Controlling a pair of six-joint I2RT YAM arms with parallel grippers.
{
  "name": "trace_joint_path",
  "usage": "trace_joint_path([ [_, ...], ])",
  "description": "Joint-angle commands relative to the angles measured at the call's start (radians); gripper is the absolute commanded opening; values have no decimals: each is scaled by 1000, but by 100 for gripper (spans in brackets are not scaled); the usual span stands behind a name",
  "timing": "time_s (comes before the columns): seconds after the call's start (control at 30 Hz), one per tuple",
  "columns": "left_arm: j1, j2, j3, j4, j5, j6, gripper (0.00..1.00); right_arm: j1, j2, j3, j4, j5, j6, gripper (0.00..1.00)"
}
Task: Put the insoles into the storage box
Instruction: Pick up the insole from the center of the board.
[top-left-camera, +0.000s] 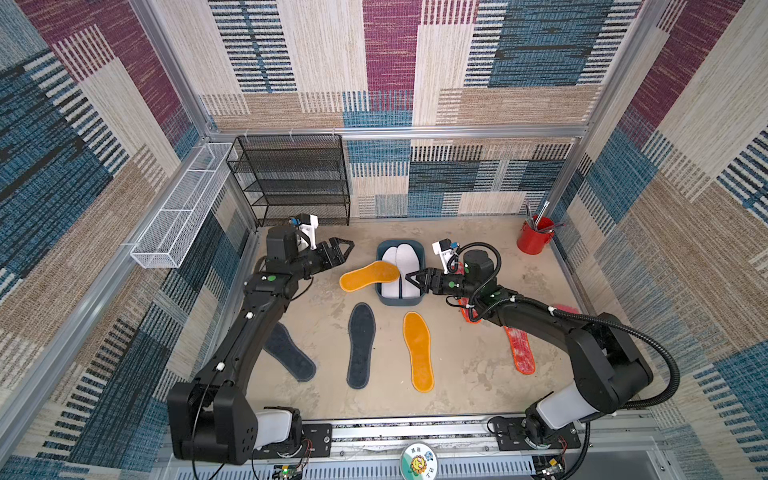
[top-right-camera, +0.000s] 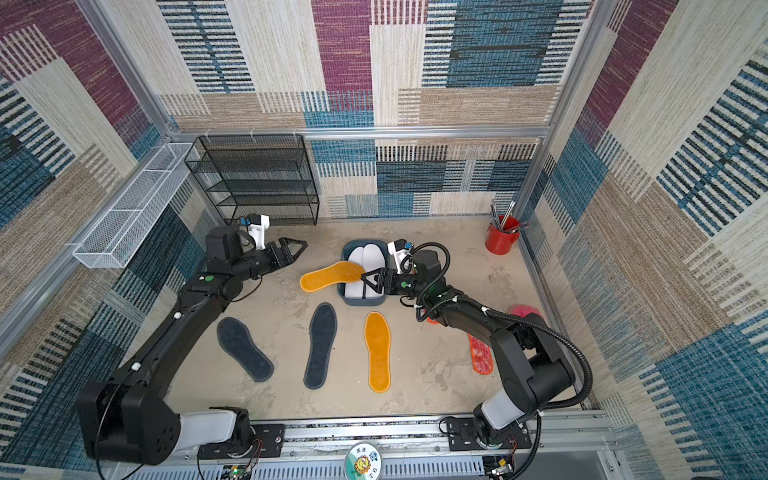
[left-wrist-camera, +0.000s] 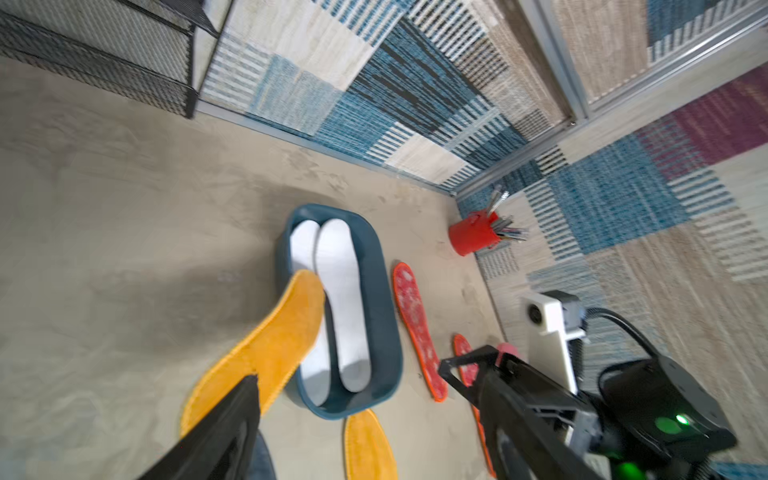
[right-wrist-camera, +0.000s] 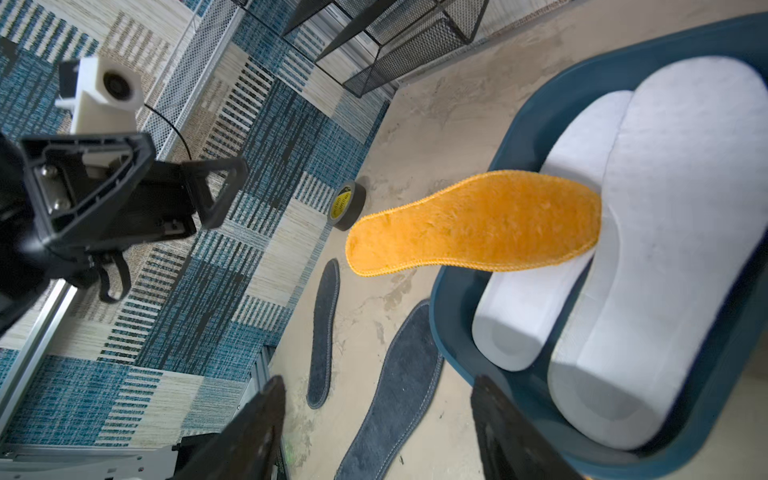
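Observation:
The dark teal storage box (top-left-camera: 401, 302) holds two white insoles (top-left-camera: 401, 262) side by side. An orange-yellow insole (top-left-camera: 370, 276) rests tilted across the box's left rim, toe over the white pair, and nothing grips it. My left gripper (top-left-camera: 343, 249) hangs open to the left of it, clear of its heel. My right gripper (top-left-camera: 409, 280) is open over the box's right side, with nothing between the fingers (right-wrist-camera: 257, 428). On the floor lie the other orange-yellow insole (top-left-camera: 419, 351) and two dark grey ones (top-left-camera: 360, 345) (top-left-camera: 289, 351). My right arm partly hides two red-white mottled ones (top-left-camera: 519, 351) (left-wrist-camera: 415, 324).
A black mesh rack (top-left-camera: 291, 178) stands at the back left, with a white wire basket (top-left-camera: 178, 212) on the left wall. A red cup of tools (top-left-camera: 535, 239) sits in the back right corner. A pink-red round object (top-right-camera: 525, 311) lies behind my right arm, and a tape roll (right-wrist-camera: 347, 205) by the left wall.

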Motion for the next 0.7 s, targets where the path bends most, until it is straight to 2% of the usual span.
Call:
trace_joint_path([
  [0.0, 0, 201, 215, -388, 141, 266, 84, -1, -31, 4, -60, 25, -62, 74],
  [0.1, -2, 355, 387, -557, 98, 395, 83, -2, -79, 1, -106, 41, -92, 75],
  [0.17, -3, 418, 445, -608, 8, 442, 83, -3, -113, -4, -133, 55, -110, 76],
  [0.3, -4, 514, 523, -673, -1, 512, 79, -2, -179, -21, -154, 62, -126, 76],
  [0.53, -53, 574, 510, -617, -65, 473, 71, -2, -230, -39, -151, 68, -123, 76],
  [0.67, -84, 594, 507, -592, -35, 458, 64, -2, -234, -44, -145, 70, -117, 76],
])
